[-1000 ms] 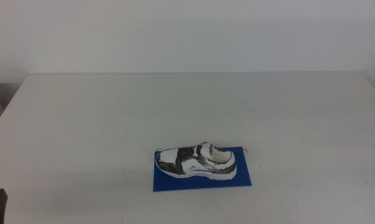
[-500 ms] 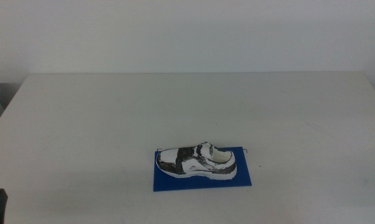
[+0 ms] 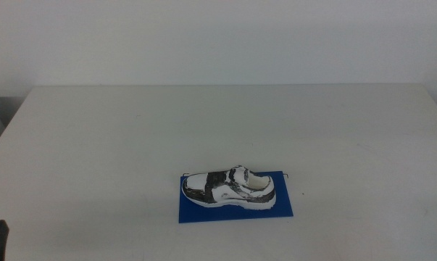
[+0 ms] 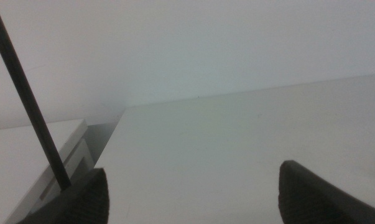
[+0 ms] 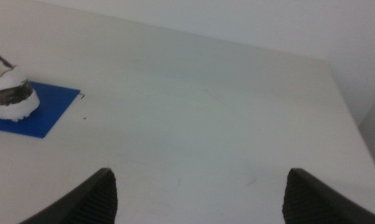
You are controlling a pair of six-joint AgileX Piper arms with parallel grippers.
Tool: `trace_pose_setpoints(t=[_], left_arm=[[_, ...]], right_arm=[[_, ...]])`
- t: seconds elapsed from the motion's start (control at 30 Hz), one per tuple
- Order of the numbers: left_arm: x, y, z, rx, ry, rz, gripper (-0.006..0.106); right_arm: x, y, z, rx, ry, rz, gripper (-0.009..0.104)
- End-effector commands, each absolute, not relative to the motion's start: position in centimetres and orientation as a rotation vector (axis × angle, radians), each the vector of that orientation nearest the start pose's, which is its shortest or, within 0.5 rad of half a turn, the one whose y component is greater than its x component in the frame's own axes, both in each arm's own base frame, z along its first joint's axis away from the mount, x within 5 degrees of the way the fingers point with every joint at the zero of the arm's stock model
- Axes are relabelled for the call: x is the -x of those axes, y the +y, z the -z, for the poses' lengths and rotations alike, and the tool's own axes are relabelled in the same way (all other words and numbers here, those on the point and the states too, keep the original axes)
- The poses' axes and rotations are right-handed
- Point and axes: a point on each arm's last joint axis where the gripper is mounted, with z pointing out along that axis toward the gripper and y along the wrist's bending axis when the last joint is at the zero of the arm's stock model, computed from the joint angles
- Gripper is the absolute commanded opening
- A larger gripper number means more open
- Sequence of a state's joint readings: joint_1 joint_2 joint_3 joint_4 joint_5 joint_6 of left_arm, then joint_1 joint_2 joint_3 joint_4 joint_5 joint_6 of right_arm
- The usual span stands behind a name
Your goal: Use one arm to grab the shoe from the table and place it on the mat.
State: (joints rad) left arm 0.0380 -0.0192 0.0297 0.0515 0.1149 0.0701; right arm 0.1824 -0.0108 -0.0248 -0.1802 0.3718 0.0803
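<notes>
The small white sneaker with black-grey mottling (image 3: 229,189) lies on its sole on the flat bright blue rectangular mat (image 3: 235,209), toe to the left, heel to the right, near the table's front middle. The wide plain white tabletop (image 3: 131,138) spreads all around. The left gripper (image 4: 193,193) hangs low at the near left corner, jaws spread wide and empty, well apart from the shoe. The right gripper (image 5: 199,196) waits at the near right, jaws likewise wide and empty.
</notes>
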Motion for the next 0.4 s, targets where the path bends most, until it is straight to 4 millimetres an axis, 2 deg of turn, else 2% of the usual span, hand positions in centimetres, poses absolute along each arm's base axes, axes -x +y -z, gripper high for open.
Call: trace_pose_setpoints(t=[0.0,0.17,0.37], left_arm=[[-5.6,0.2,-20.0,-0.056,1.526,-0.113,0.094],[-5.6,0.2,-20.0,-0.056,1.526,-0.113,0.094],[-5.6,0.2,-20.0,-0.056,1.526,-0.113,0.094]], right_arm=[[-5.1,0.5,-19.9,0.181,1.685,-0.031,0.091],[-5.4,0.7,-18.1,0.164,1.713,-0.071,0.091],[-5.3,0.6,-18.1,0.163,1.729,-0.07,0.091]])
